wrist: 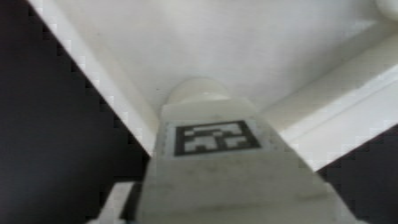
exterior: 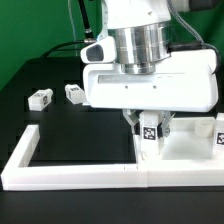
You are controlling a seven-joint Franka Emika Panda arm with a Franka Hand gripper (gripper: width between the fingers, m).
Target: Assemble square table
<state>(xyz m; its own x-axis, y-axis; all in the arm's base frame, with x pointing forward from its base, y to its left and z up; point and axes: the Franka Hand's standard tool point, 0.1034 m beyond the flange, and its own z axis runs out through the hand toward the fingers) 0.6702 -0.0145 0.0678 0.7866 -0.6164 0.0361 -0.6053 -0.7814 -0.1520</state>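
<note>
We're looking at a flat black table (exterior: 70, 135), evenly lit, a plain green backdrop (exterior: 30, 25) behind, a white L-shaped border wall (exterior: 60, 172) at its edge.

A black worktop (exterior: 85, 140) spreads across the middle of the exterior view, matte and dark. On it lies a long white L-shaped border wall (exterior: 70, 177). Its long arm runs along the near edge, and its short arm turns away from the camera at the exterior view's left. A green backdrop (exterior: 22, 35) stands behind the worktop. In the wrist view the worktop shows as a dark patch.
</note>
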